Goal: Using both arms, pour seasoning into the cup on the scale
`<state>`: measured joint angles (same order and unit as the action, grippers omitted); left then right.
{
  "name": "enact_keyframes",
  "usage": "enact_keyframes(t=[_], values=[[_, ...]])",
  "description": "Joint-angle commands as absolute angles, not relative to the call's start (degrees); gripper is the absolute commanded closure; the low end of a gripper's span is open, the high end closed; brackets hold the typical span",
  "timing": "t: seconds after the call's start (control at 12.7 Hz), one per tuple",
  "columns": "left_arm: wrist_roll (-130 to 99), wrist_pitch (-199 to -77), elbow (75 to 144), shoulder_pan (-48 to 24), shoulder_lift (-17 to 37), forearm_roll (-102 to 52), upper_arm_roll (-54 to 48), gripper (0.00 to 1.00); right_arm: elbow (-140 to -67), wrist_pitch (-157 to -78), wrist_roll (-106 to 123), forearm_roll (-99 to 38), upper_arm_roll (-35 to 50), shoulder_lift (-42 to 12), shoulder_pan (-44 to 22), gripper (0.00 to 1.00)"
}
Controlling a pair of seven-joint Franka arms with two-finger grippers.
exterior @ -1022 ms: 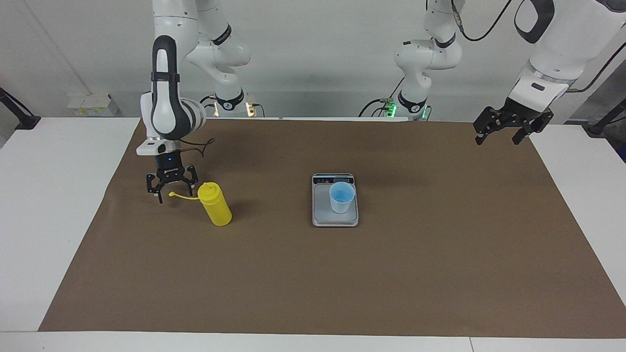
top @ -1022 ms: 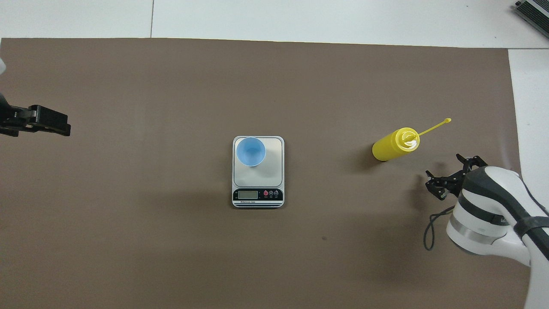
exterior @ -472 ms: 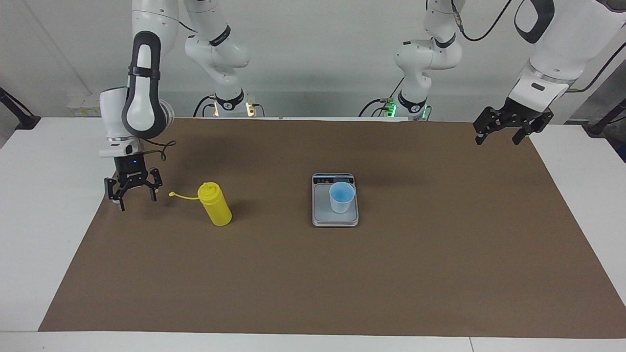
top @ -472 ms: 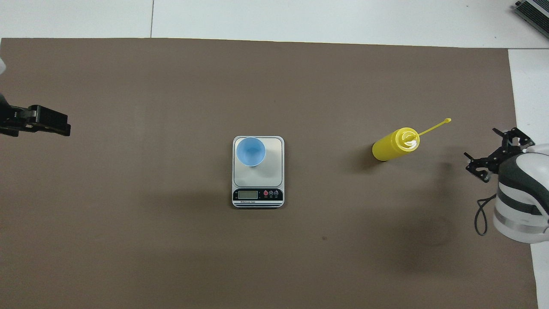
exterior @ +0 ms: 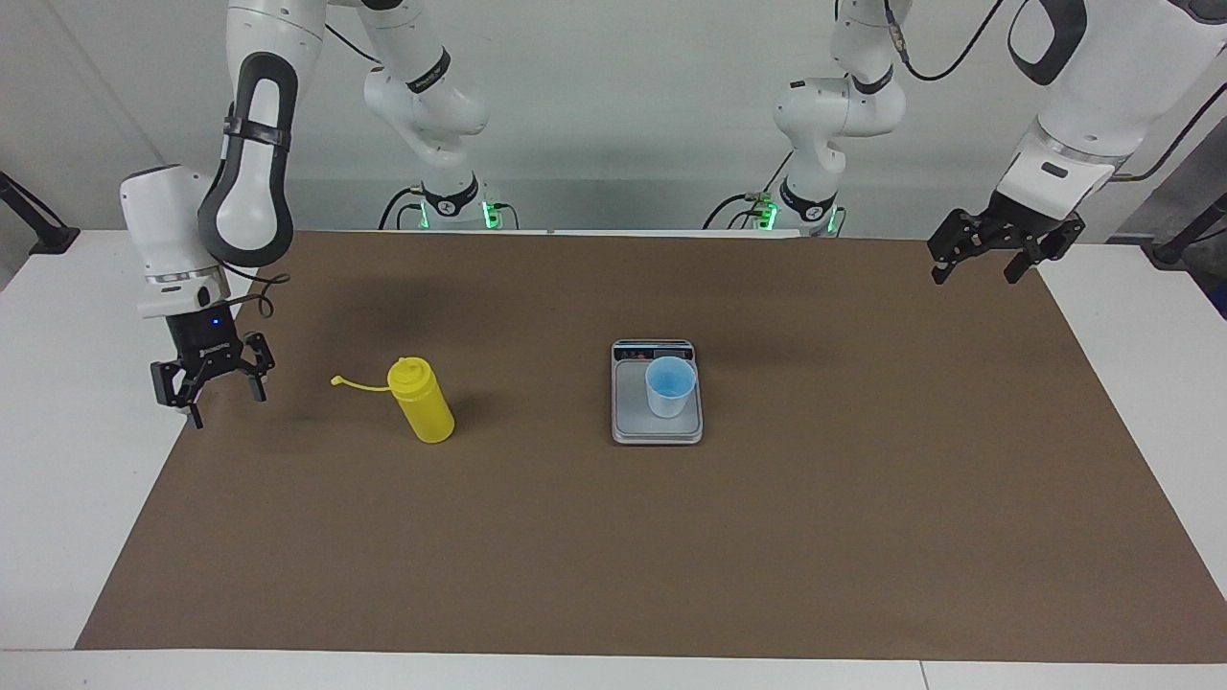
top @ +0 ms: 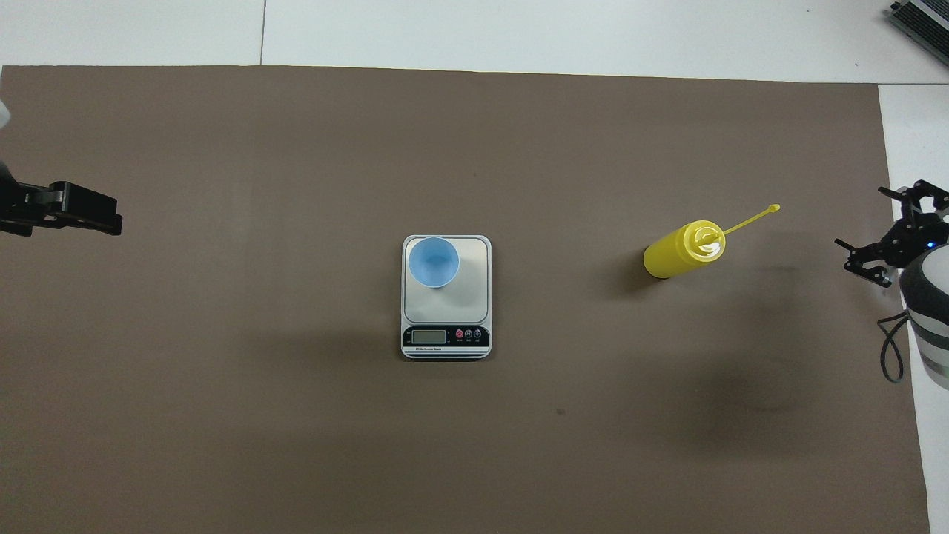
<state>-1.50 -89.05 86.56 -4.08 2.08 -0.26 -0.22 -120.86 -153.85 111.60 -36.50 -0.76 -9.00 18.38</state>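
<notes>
— At the right arm's end of the worktop (exterior: pixel 57 431), what is the right gripper (exterior: pixel 209 381) doing?
— It hangs over the edge of the brown mat (exterior: pixel 613 537), pointing down, fingers spread wide with nothing between them. It touches nothing and stands well apart from the bottle.
— And the seasoning bottle (exterior: pixel 422 400)?
— Yellow, upright on the mat, its cap strap (exterior: pixel 358 383) sticking out sideways toward the right gripper, cap off the nozzle.
— Next along?
— The scale (exterior: pixel 657 429) sits mid-mat, its display strip at the edge nearer the robots. The light-blue cup (exterior: pixel 669 386) stands upright on the weighing plate, toward the left arm's side of it. I cannot tell whether anything is in the cup.
— Then the left gripper (exterior: pixel 1004 251)?
— It waits in the air above the mat's corner at the left arm's end, pointing straight down, fingers apart and empty, well apart from the scale and cup.
</notes>
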Motion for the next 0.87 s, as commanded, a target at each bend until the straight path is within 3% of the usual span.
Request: enact_keyframes(t=[0.0,0.31,0.79], values=[[-1.8,-88.6,87.9,-4.0,0.7,-0.7,-0.1,0.0,-112.9,-143.4,92.5,-21.3,-0.6,-10.0,19.4,0.0],[-1.8,-88.6,87.9,-4.0,0.7,-0.7,-0.1,0.0,-105.6,-128.4,59.8,-7.4,-0.1,-8.0,15.6,0.0],[-1.8,-88.7,87.9,-4.0,0.7,-0.7,-0.1,0.0,-100.7,-112.2,14.3,1.4,0.3,-2.6,4.3,0.0]])
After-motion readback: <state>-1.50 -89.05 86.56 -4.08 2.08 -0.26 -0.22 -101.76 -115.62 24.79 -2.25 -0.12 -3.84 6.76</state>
